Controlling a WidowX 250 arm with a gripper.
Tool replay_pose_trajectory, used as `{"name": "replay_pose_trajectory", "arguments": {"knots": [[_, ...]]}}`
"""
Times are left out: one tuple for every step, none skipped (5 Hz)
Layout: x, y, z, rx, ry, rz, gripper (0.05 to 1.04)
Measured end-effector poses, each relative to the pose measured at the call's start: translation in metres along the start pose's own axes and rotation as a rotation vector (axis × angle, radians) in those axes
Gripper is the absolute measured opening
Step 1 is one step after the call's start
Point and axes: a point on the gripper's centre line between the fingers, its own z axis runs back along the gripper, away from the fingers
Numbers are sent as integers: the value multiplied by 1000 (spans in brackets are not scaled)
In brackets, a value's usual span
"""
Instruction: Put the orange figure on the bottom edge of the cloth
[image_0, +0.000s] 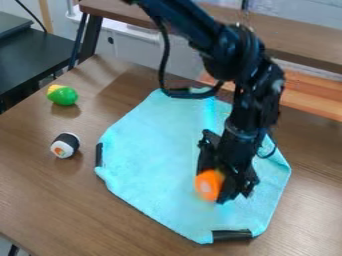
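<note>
As the orange figure (206, 186) is gripped by the black gripper (212, 186) over the cloth (157, 150), short of its bottom edge (160, 217), it could be rolled off if released too high or far out.

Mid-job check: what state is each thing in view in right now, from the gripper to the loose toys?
Black two-finger gripper: closed on the orange figure, low over the cloth.
Orange toy figure: gripped; contact with the cloth can't be told.
Light-blue fabric cloth: spread out on the table.
Black-and-white toy sushi roll: lying on its side, ungripped.
Green-and-yellow rounded toy: resting on the table, ungripped.
</note>
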Motion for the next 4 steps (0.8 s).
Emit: {"name": "replay_pose_trajectory", "arguments": {"knots": [[-3,4,-6,22,1,-15,721],[-9,15,-14,21,0,-3,804],[-21,22,-12,10,-14,13,989],[-32,39,28,-102,-70,70,1001]]}}
